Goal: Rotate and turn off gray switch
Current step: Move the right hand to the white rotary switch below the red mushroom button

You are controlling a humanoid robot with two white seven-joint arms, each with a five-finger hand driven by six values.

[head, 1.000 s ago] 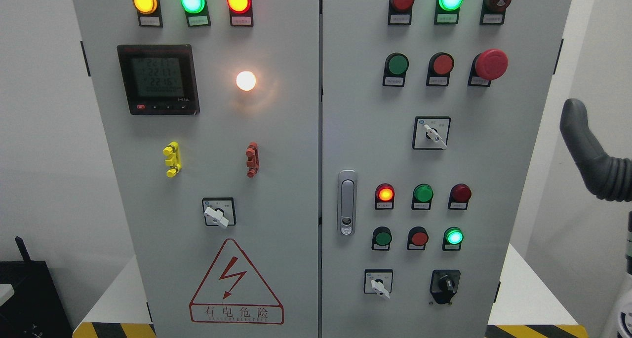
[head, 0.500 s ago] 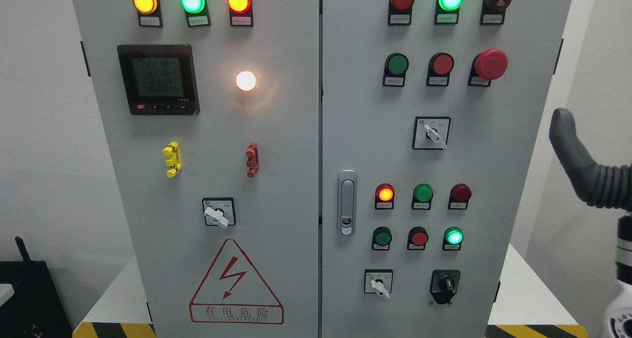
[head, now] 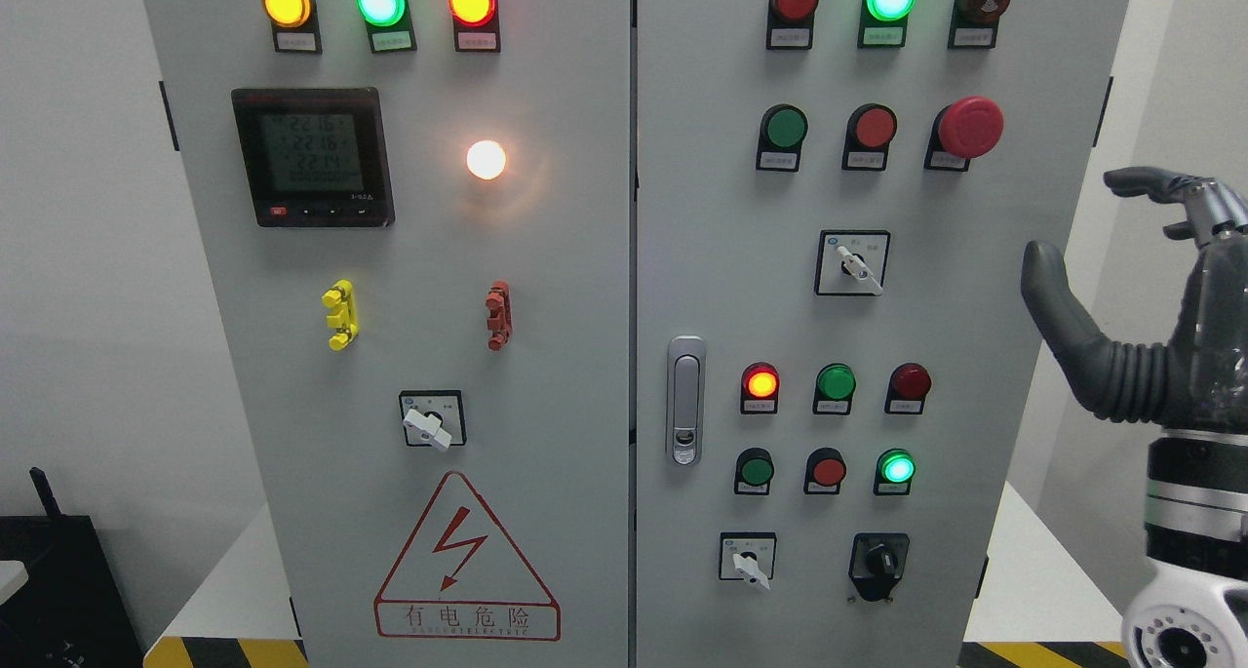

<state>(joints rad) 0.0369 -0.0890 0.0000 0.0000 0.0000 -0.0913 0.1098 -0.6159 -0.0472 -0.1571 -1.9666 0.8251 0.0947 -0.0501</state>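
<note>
Cabinet left door: digital meter [head: 312,156] at upper left, display lit. Lit white lamp [head: 486,159] to its right. Yellow clip [head: 339,314] and red clip [head: 498,315] below. Red hazard triangle [head: 466,561] near bottom edge. Right door: red mushroom button [head: 969,127] upper right; metal latch [head: 685,400] at left edge.

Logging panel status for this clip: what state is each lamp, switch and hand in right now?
Amber lamp: lit.
Top-left green lamp: lit.
White lamp: lit.
Meter display: on, showing readings.
Left-door selector switch: handle points lower right.
Upper right-door selector switch: handle points lower right.
Emergency stop: untouched.
Right hand: open, holding nothing, beside the cabinet.
</note>
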